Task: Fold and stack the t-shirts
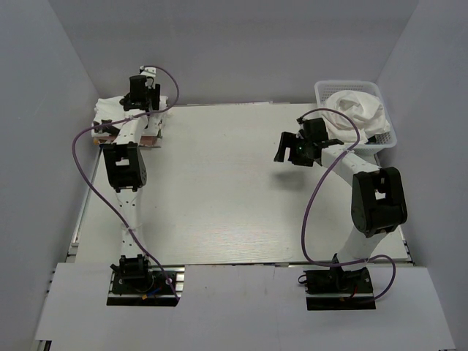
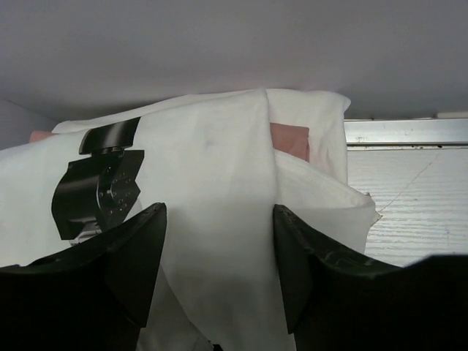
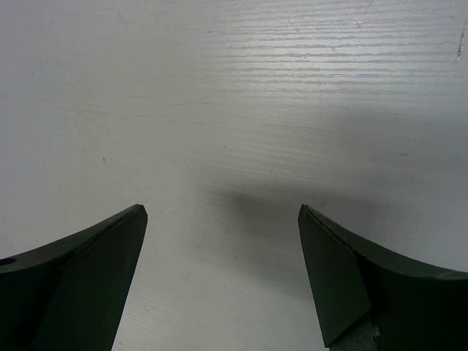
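From above, the left arm is reaching to the far left corner of the table [image 1: 234, 197], where a low stack of folded shirts [image 1: 110, 117] is lying. The left gripper [image 1: 141, 99] is hanging over the far part of that stack. The right arm is bending in from the right, and the right gripper [image 1: 292, 139] is hovering over bare tabletop, well apart from any cloth. In the far right corner a white basket [image 1: 325, 88] is holding a crumpled shirt [image 1: 358, 110].

The left wrist camera is looking along the left gripper [image 2: 219, 256]. Its two dark fingers [image 2: 124, 263] are standing apart, with a fold of the top white shirt [image 2: 212, 161] showing between them. I cannot tell whether they are touching the cloth. A black print [image 2: 99, 190] is showing on the shirt to the left, and a pink patch [image 2: 290, 140] is peeking out near the far edge. To the right lie the pale table [image 2: 417, 219] and a metal rail [image 2: 409, 131].

The right wrist camera is showing the right gripper [image 3: 223, 248] with its jaws spread wide, holding nothing, only the white table [image 3: 234, 88] below.
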Controlling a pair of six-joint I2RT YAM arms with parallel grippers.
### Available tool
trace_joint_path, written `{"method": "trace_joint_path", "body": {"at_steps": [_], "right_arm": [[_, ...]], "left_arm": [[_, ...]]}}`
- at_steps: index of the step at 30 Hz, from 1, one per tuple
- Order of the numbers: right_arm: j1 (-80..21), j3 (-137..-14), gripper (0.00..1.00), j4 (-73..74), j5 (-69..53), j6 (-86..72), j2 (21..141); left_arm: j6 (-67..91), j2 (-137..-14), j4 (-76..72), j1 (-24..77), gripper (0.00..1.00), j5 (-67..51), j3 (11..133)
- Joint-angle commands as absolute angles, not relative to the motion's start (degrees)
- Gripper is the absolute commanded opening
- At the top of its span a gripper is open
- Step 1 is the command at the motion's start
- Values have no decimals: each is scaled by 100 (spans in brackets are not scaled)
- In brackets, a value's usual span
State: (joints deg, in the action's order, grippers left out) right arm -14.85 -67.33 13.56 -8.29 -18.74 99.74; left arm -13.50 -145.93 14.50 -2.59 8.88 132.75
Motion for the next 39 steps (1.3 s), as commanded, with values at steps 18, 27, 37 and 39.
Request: {"method": "trace_joint_path", "body": {"at_steps": [18,27,37,39], "right_arm": [[-1459,-6829,90,1476,-686,-1696,9923],[-1476,-6715,90,1450,-650,-1696,9730],[-1485,-6636,90,1336,-835,-1766,9668],[-1477,-6505,90,1275,-905,-1837,9633]], "left_arm": [[-1511,-14511,1450,-88,62,1115,13061],[-1441,-14406,1450,-88,27,1178,13008],[-1336,-13703,1301,-35,0,695,12982],[-1336,-13501,1222,-35,0,537,12763]]}}
